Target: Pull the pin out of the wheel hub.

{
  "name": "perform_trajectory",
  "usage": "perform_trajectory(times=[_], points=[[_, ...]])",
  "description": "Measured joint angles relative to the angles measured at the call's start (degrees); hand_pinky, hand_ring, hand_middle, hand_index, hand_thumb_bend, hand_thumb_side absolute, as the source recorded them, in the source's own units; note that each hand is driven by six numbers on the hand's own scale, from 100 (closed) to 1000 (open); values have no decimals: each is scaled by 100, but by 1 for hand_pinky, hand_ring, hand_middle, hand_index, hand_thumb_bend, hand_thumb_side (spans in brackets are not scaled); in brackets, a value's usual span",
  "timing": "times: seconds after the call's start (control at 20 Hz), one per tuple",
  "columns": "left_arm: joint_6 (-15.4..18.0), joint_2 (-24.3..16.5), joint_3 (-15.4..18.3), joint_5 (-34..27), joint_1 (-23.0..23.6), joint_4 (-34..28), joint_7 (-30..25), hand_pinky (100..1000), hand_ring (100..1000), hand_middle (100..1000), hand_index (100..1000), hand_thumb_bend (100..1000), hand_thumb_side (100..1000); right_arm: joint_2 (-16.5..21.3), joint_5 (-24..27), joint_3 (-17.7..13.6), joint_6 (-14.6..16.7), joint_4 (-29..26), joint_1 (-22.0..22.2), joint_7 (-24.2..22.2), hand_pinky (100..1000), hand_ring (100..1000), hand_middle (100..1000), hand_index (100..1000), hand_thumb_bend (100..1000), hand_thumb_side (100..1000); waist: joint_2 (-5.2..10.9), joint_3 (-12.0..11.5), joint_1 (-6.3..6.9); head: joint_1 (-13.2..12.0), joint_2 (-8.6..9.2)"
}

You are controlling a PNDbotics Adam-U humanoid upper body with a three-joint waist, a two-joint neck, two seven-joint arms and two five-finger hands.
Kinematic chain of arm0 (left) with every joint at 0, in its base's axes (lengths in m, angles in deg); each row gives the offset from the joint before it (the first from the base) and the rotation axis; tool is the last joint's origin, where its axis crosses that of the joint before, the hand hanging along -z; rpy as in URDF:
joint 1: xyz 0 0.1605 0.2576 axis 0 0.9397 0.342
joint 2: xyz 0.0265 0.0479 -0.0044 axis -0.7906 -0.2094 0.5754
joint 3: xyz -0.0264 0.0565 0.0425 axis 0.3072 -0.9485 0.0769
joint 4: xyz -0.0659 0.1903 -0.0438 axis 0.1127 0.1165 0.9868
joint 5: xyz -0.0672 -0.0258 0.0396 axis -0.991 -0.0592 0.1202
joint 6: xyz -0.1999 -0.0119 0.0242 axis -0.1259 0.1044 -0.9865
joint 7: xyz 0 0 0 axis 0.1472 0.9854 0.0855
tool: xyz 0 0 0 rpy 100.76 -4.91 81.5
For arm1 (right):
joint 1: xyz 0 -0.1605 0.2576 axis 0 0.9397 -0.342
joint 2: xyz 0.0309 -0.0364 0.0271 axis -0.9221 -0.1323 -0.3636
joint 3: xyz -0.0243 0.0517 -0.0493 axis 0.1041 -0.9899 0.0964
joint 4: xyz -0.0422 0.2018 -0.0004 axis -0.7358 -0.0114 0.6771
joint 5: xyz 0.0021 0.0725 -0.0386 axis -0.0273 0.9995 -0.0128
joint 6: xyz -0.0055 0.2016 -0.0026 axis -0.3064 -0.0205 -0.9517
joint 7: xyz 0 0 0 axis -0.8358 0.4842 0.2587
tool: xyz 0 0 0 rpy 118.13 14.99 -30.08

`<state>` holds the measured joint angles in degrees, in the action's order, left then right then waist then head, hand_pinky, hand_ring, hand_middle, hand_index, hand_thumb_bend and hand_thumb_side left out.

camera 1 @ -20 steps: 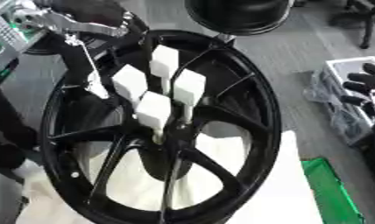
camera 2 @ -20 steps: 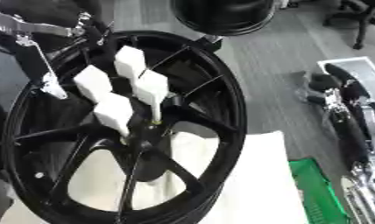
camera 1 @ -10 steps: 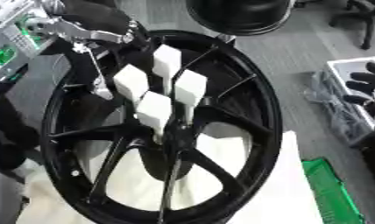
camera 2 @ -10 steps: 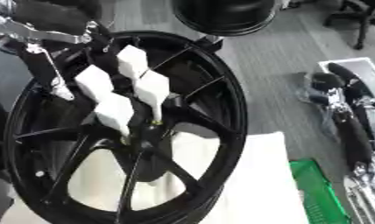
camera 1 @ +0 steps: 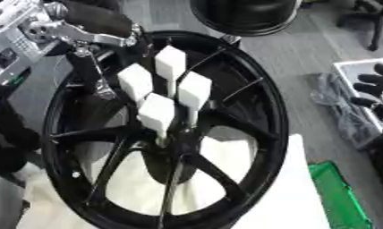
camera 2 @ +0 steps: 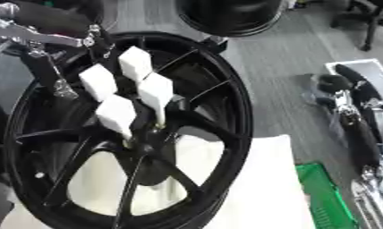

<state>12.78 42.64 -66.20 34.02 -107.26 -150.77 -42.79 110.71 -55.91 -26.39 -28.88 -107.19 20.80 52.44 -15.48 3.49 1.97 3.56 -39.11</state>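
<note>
I'm looking down on the black wheel hub point(camera 1: 226, 147), which fills the middle of the frame and lies on a white sheet point(camera 2: 265, 188). Four white block-topped pins point(camera 1: 157, 112) stand clustered at its centre, just above mid-frame, their stems running down toward the hub's bore, so each long axis points roughly up at me and slightly toward the top of the picture.

My left hand point(camera 1: 89, 69) is in the upper left, over the rim and spokes, just left of the nearest pin point(camera 1: 135, 80) and not touching it. I see dark fingers hanging straight down there, holding nothing, so I read them as released. My right hand point(camera 1: 375, 85) sits at the right edge, well apart from the wheel; its fingers look relaxed and empty.

So the left hand is clearly nearer. I judge the move is a short reach right and slightly down-frame, then a pull along the stem.
</note>
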Motion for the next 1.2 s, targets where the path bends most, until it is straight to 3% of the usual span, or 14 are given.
perform_trajectory(times=[0.45, 0.7, 0.95, 1.2], points=[[-219, -135, 242, -448, 38, -233, -219, 636, 599, 488, 336, 260, 162, 0, -4, 0, -13, 0, 4, -3, 747, 811, 761, 892, 100, 702, 0, -10, 2, 0, 0], [-349, -283, 563, -732, 36, -420, -349, 624, 587, 476, 324, 231, 160, 0, -4, -1, -13, 0, 7, 0, 747, 811, 761, 892, 100, 702, 0, -32, 2, -1, 0], [-511, -541, 1126, -1118, 46, -659, -512, 616, 577, 474, 327, 154, 145, 0, -4, -4, -21, 0, 47, 18, 747, 811, 761, 892, 100, 699, 0, -79, -1, 14, -3], [-681, -1137, 2035, -1748, 483, -971, -681, 616, 574, 475, 333, 146, 138, 0, -7, -41, -6, 0, 51, 54, 747, 811, 761, 893, 100, 696, 0, -129, 4, 74, -14]])
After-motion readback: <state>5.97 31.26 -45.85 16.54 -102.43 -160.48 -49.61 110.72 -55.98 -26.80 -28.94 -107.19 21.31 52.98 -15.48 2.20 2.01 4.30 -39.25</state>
